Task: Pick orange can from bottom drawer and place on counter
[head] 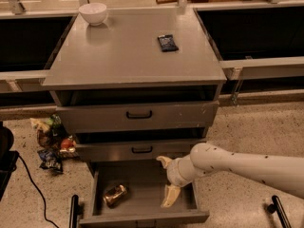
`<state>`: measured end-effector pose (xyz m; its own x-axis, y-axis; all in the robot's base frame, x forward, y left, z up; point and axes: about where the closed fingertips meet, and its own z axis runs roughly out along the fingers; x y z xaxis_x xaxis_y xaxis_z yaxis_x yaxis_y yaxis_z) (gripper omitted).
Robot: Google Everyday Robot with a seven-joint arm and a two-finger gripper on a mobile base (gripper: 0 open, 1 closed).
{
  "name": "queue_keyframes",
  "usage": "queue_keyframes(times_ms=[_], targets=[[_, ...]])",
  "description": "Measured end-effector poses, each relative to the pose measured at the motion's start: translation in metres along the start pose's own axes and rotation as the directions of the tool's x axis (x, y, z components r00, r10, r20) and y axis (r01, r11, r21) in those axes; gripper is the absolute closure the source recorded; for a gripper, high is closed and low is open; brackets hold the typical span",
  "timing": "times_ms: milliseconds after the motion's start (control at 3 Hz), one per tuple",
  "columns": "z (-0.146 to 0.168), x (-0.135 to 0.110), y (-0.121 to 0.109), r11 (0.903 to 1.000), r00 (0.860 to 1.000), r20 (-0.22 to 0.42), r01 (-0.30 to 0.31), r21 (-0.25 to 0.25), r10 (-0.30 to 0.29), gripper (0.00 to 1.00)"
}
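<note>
Clearly the job is only at its start. The bottom drawer stands pulled out, so the way in is open, and the orange can lies on its side on the drawer floor, toward the left and near the front wall. From where I stand nothing is touching it. The gripper hangs inside the drawer space to the right of the can, at the end of the white arm that reaches in from the right. Its two pale fingers are spread apart, one pointing up toward the middle drawer and the other down toward the drawer floor, with nothing between them. A stretch of bare drawer floor separates them from the can, so I would say the grasp has not yet been made. What is left, as I judge it, is nearly everything: moving across to the can, closing on it, lifting it clear of the drawer and the two drawers above, and setting it on the desk. Up there a white bowl sits at the back left corner and a small dark blue packet lies toward the right.
</note>
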<state>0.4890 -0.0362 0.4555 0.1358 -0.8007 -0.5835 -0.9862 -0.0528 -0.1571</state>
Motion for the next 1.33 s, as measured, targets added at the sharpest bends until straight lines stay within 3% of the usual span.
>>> queue_keyframes(times_ms=[667,1000,1333], targets=[[0.096,0.012,-0.005,0.9957,0.988,0.144,-0.034,-0.086,0.047,0.0],[0.096,0.012,-0.005,0.9957,0.988,0.144,-0.034,-0.086,0.047,0.0],[0.125,0.02,-0.011,0.9953,0.986,0.163,-0.027,-0.093,0.042,0.0]])
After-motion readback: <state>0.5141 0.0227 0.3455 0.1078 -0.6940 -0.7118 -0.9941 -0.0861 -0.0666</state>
